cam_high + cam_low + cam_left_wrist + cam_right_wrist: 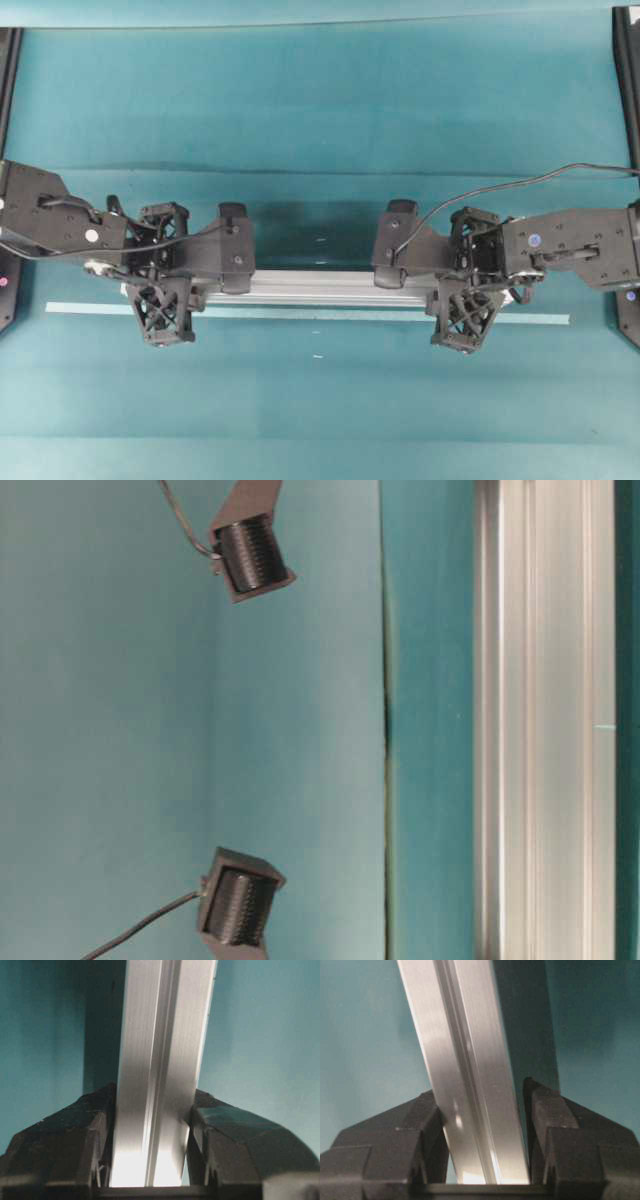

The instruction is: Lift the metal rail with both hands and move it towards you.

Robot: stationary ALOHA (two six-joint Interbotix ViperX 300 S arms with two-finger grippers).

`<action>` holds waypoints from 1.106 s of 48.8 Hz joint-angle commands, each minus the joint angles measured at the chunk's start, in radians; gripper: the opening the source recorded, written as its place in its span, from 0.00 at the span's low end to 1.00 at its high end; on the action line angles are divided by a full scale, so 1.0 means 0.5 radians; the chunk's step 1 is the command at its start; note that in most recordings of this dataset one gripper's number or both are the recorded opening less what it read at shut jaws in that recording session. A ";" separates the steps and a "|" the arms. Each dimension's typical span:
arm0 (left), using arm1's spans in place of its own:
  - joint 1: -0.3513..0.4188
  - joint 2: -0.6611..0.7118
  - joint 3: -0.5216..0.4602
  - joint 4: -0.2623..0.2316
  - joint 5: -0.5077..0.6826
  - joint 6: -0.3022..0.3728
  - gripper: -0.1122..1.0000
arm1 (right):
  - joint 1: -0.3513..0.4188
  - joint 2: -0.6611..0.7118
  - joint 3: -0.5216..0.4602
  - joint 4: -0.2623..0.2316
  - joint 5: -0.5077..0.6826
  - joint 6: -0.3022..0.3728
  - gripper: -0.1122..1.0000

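- A teal bench [320, 100] fills the overhead view, with a fold line running across it above the arms and black frame parts at the left and right edges.
- The long silver grooved aluminium rail [320, 287] lies across the middle of the bench. Its long axis runs left to right in the overhead view, and its two ends point toward the two arms.
- A thin flat pale-teal tape strip [310, 315] lies parallel to the rail, just below it in that view, and reaches past both rail ends.
- The black left tool [165, 262], with lattice-patterned fingers [163, 310], sits at the rail's left end with one finger on each side of the bar.
- In the left wrist view the rail [160, 1075] runs up from between the two black pads [235, 1135] and leans slightly to the right. Both pads press against its sides, so this tool grips the rail.
- The black right tool [470, 268] straddles the rail's right end in the same way, with a black cable [500, 190] arching over it.
- In the right wrist view the rail [465, 1075] leans to the left as it recedes. The left pad [420, 1125] touches it and the right pad sits just clear of it, so this tool is not clamped on the rail.
- A dark shadow falls on the bench beside the rail in both wrist views.
- The table-level view is turned on its side: the rail [545, 720] appears as a pale vertical band at the right, and two black ribbed motor housings [250, 555] with cables stand against the teal backdrop.
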 commanded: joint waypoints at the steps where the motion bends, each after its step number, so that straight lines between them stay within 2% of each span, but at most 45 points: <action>1: -0.003 0.000 -0.015 -0.009 -0.012 -0.141 0.36 | -0.092 0.003 0.000 0.009 -0.006 0.156 0.47; 40: -0.015 0.003 0.003 -0.012 -0.034 -0.147 0.36 | -0.086 0.025 0.009 0.015 -0.037 0.160 0.48; 54: -0.015 0.015 0.021 -0.012 -0.080 -0.156 0.36 | -0.089 0.058 0.055 0.015 -0.120 0.160 0.47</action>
